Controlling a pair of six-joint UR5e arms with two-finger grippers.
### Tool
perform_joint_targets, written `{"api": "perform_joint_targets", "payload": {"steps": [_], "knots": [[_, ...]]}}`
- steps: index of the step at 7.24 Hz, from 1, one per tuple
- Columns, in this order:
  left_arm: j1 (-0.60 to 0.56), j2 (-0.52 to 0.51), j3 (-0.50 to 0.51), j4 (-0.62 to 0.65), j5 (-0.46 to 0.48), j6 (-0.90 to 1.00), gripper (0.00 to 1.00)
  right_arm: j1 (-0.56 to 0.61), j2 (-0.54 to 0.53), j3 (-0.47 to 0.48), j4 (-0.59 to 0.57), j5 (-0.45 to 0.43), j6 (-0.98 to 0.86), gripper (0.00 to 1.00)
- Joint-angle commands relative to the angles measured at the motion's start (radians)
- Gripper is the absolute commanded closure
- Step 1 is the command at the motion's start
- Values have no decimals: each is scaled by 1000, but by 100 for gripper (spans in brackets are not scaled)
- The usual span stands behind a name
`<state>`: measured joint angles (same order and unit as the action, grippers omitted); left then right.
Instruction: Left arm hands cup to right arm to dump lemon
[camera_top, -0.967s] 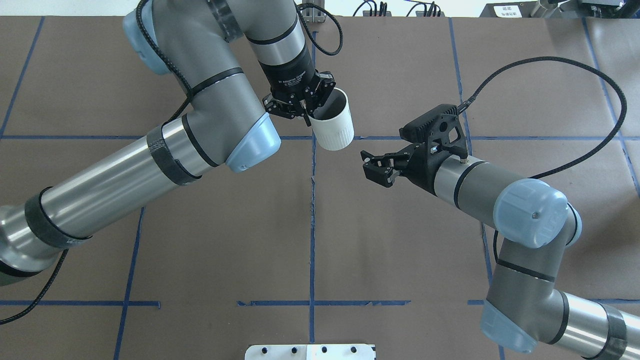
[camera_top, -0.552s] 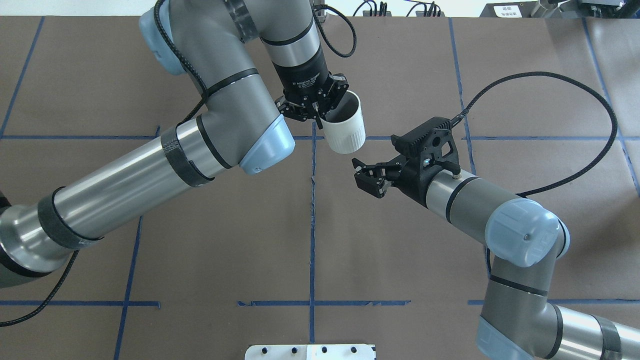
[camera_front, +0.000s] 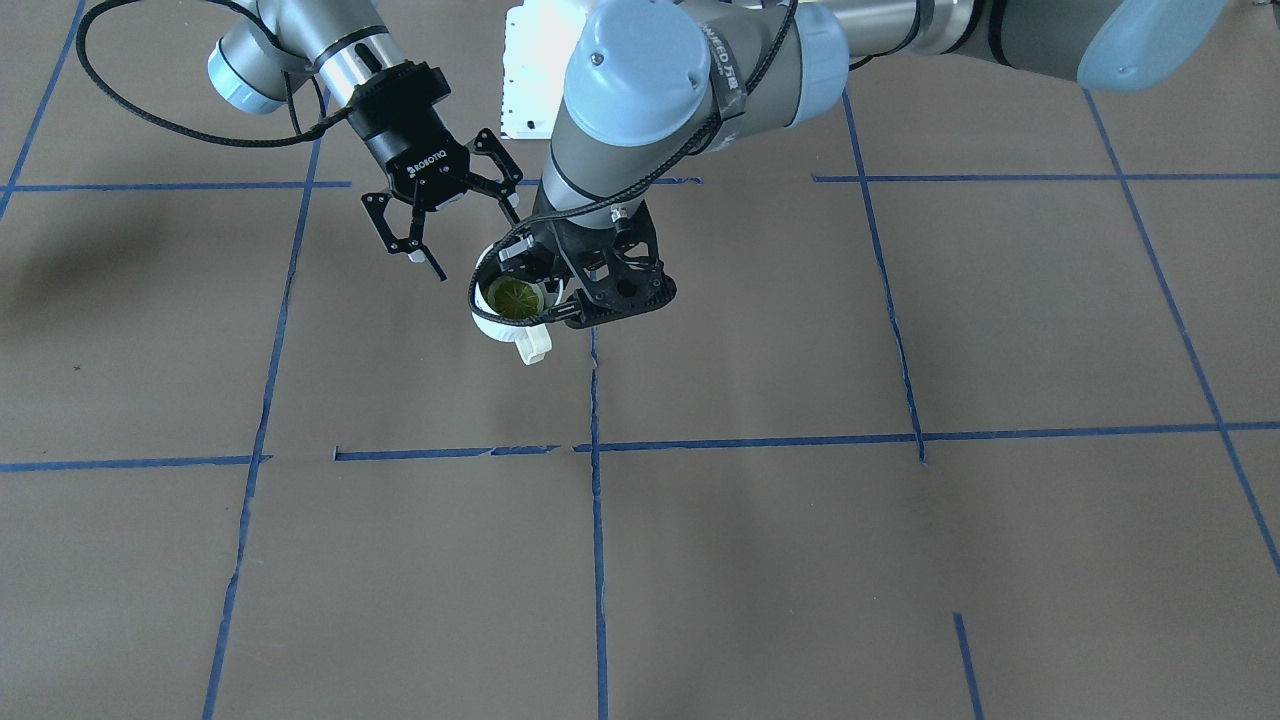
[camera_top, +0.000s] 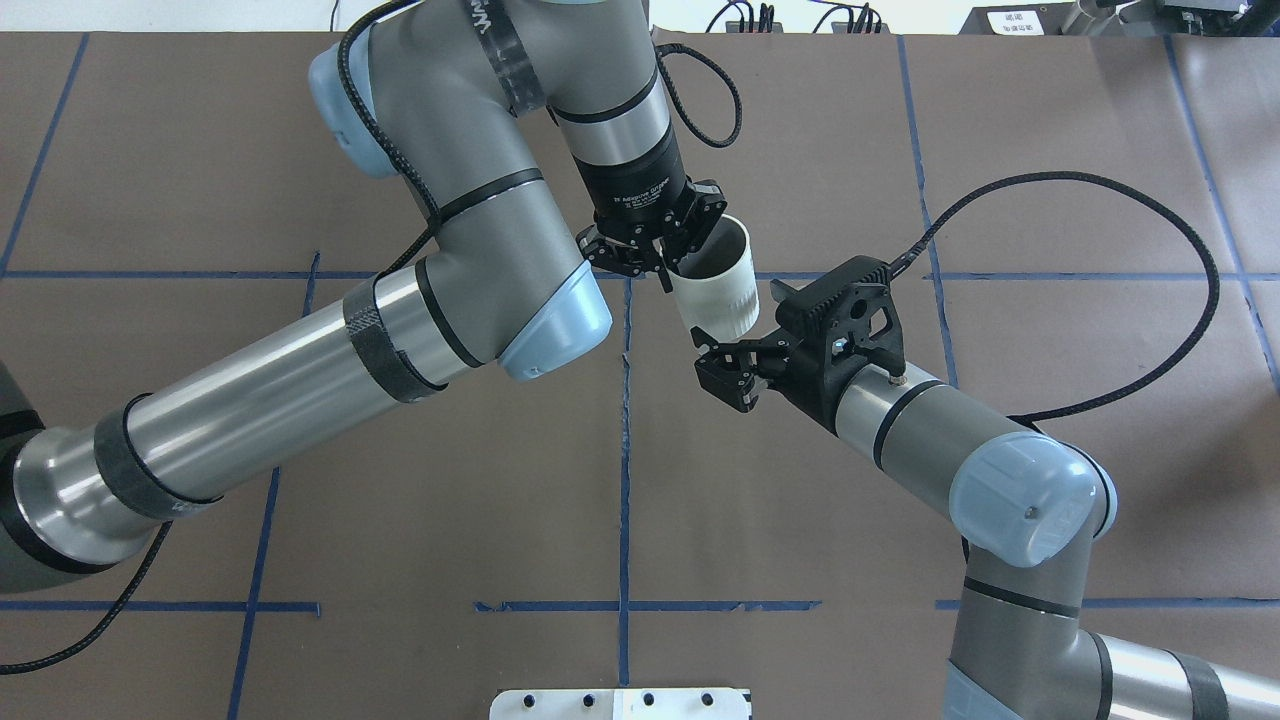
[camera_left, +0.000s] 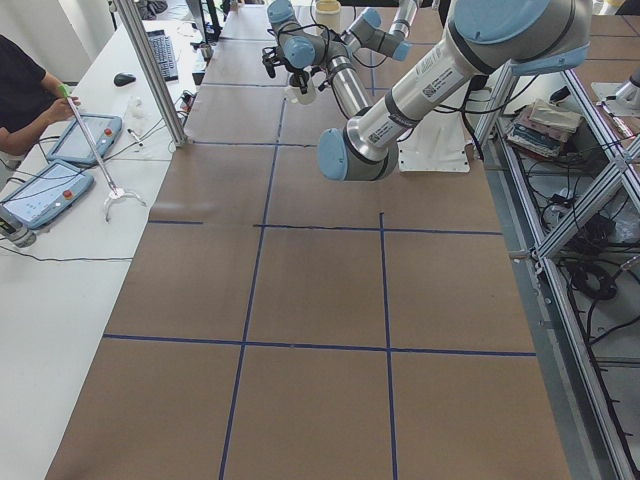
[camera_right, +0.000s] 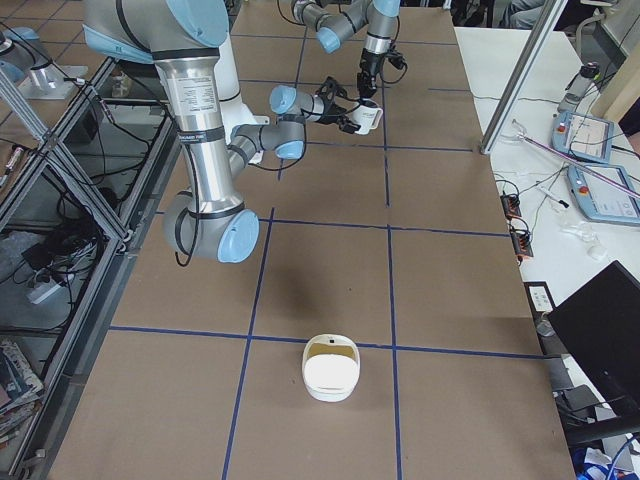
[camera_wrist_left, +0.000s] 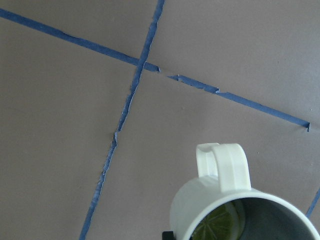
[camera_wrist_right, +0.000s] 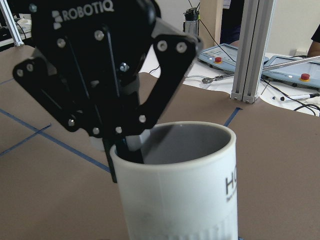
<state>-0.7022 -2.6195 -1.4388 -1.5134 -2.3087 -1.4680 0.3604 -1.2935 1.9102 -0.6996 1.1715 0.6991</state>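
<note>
Overhead exterior: left gripper (camera_top: 672, 265) pinches the cup (camera_top: 722, 300) by its rim, one finger inside and one outside, just above frame centre and clear of the table (camera_top: 800, 500); right gripper (camera_top: 725, 375) stands spread just beside the cup's base, at its lower right; contact cannot be told. Exterior front-facing: lemon (camera_front: 512, 297) lies flat inside the cup; handle (camera_front: 533, 345) points toward the lower frame edge.
</note>
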Motion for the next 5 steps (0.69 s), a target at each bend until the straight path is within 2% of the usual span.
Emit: {"api": "perform_joint_targets", "payload": {"steps": [1, 5], "knots": [[4, 1, -14, 6, -37, -3, 100, -1, 0, -5, 0, -7, 0, 0], [23, -1, -28, 4, -69, -3, 100, -3, 2, -7, 3, -9, 2, 0]]}}
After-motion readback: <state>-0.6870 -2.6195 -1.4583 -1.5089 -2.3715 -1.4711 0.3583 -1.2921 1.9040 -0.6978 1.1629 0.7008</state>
